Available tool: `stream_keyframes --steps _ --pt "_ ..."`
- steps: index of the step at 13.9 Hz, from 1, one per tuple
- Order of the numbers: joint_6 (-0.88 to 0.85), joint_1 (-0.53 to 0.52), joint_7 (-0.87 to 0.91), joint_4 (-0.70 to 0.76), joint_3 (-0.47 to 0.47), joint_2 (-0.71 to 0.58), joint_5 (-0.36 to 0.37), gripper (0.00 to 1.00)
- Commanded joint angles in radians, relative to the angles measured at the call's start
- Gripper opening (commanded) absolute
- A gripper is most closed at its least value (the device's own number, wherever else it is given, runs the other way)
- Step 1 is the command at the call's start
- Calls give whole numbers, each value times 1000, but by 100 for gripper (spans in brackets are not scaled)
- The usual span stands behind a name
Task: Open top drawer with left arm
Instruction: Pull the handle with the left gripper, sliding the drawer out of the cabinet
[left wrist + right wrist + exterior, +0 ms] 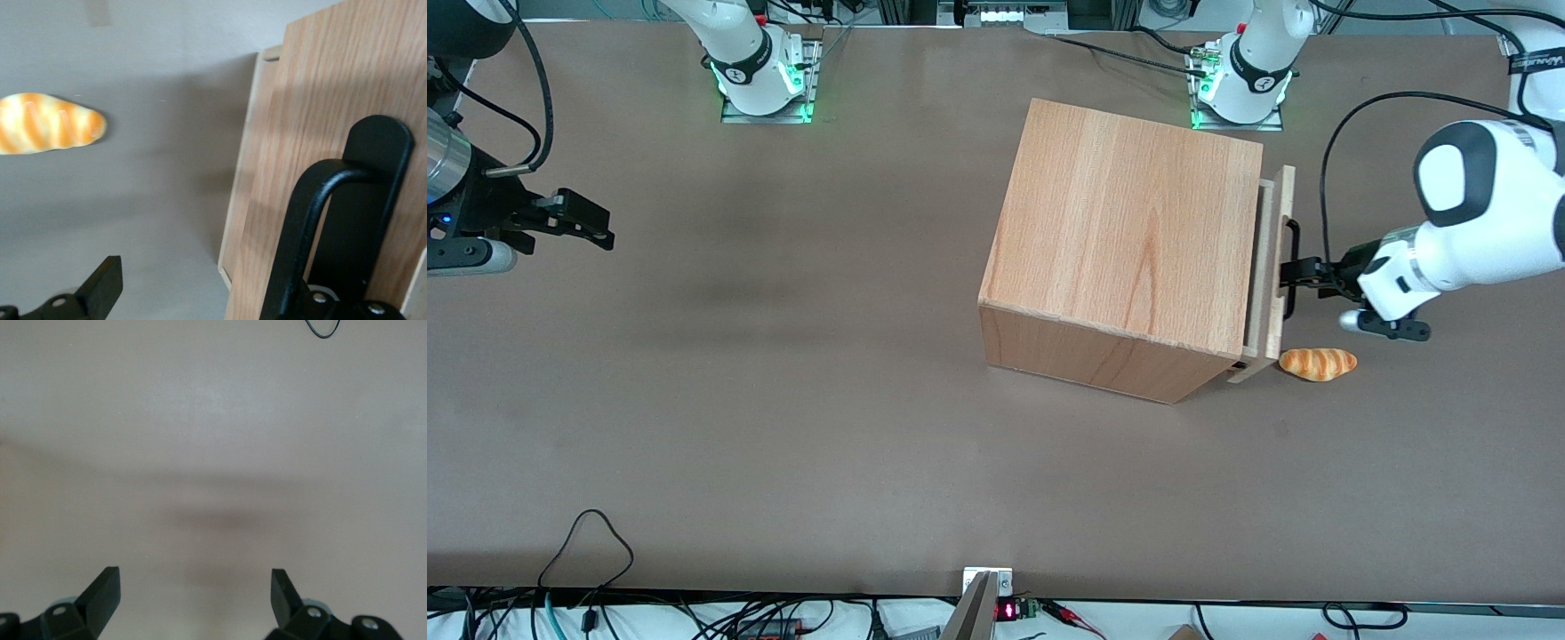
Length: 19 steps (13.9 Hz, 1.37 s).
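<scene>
Top drawer (1270, 276) stood slightly out of wooden box (1129, 240) | left gripper (1303, 271) at black handle (313, 227), fingers wide open | bread roll (1318, 363) on tabletop (783, 400) beside drawer front's nearer corner

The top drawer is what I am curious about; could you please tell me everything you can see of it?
The top drawer is pale wood, with a flat front panel carrying a slim black bar handle. It stands pulled slightly out of the wooden box, showing a narrow strip of its tray. The left arm's gripper is at the handle. A bread roll lies on the table close to the panel's nearer corner.
</scene>
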State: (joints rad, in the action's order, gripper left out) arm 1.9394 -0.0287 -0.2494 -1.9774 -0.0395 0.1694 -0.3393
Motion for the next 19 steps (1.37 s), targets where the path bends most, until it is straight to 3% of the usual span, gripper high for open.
stream_keyframes --steps 1,11,15,19 --pt "59 -4 38 -3 -43 21 -7 100" --pt "165 -56 -60 18 -126 78 -6 100" --pt "165 -77 -68 61 -146 91 43 100" --pt "165 -86 -80 83 -164 96 45 100"
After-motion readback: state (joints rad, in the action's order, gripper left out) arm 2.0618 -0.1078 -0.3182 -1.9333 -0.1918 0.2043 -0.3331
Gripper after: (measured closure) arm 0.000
